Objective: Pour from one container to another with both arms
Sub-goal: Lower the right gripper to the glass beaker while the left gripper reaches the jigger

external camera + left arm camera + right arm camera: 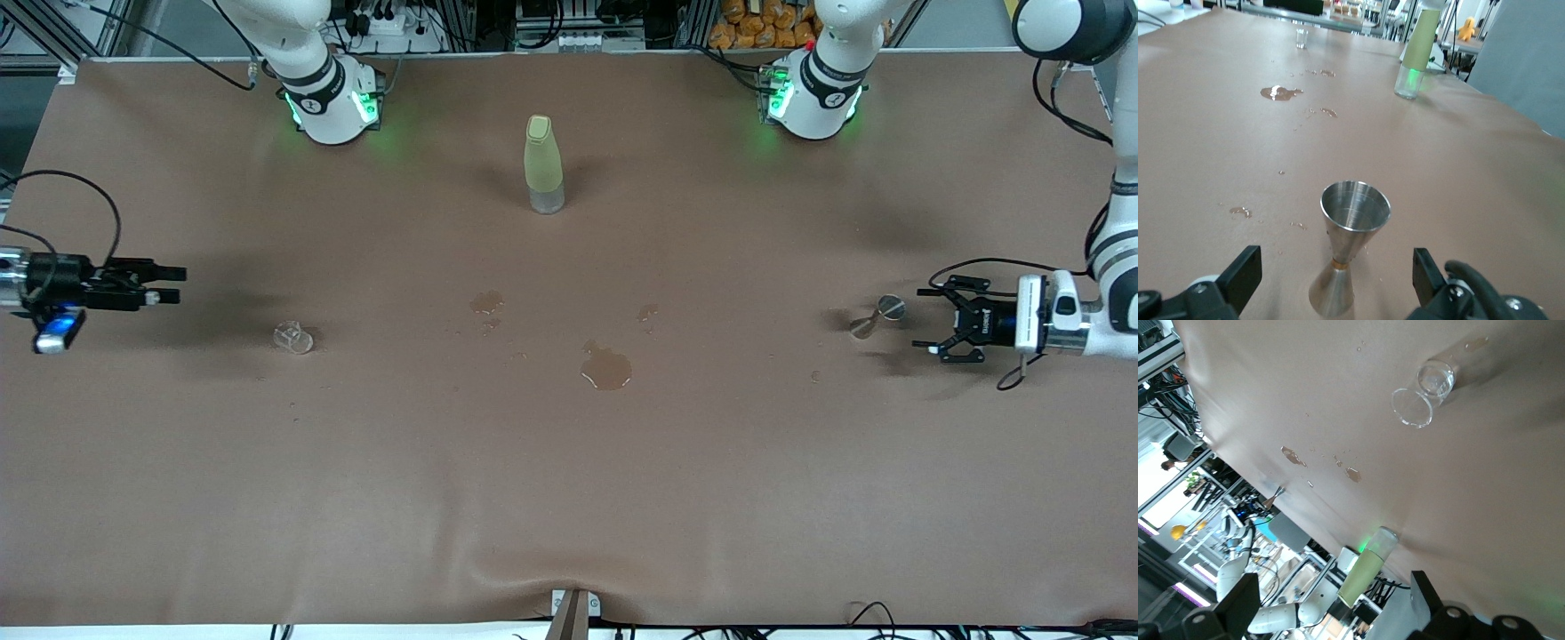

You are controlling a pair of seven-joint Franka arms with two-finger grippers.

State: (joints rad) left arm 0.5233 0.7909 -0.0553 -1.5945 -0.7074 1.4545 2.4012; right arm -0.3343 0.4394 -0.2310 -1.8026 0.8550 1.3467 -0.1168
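At the front view's left edge the right gripper (pixel 173 284) hangs with fingers apart; the clear cup (pixel 293 337) stands lower right of it. Right of centre, the metal jigger (pixel 877 316) stands before the left gripper's (pixel 929 320) spread fingers.

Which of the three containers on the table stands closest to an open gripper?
The metal jigger, standing just in front of the open left gripper. The clear cup and bottle stand farther from either gripper.
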